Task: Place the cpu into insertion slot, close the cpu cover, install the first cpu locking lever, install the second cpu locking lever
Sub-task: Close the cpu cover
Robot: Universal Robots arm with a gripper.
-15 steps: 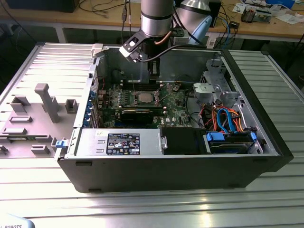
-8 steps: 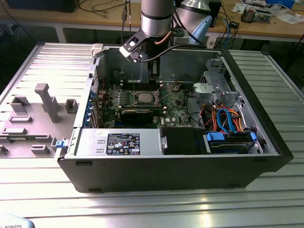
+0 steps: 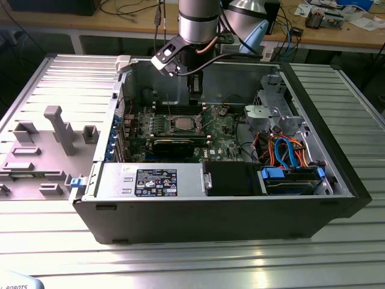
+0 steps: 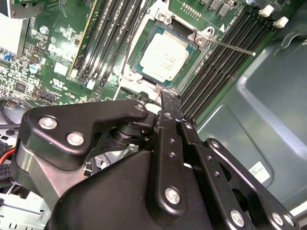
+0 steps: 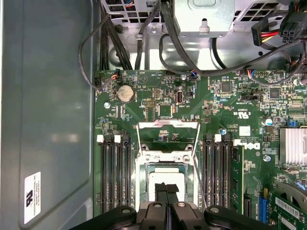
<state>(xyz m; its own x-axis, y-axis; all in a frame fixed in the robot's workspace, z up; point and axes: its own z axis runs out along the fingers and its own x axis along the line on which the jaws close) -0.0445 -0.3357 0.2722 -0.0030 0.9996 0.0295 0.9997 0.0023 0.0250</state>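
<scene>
My arm (image 3: 195, 24) comes straight down into the case (image 3: 180, 223). Jaws pinched together, holding nothing, tips just above the cpu (image 5: 168, 176). Cpu lies flat in the slot (image 5: 142, 177), metal top up. Cover (image 5: 168, 125) is tilted open on the coin cell (image 5: 126, 93) side. One lever (image 4: 235, 48) sticks out sideways.

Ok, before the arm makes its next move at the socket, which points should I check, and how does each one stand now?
1. cpu lies flat in the insertion slot: ok.
2. cpu cover closed: not ok, it stands open, tilted up.
3. locking lever latched: not ok, it sticks out free in the second wrist view.
4. gripper empty, fingers together: ok.
5. Gripper clear of the cpu top: cannot tell.
</scene>
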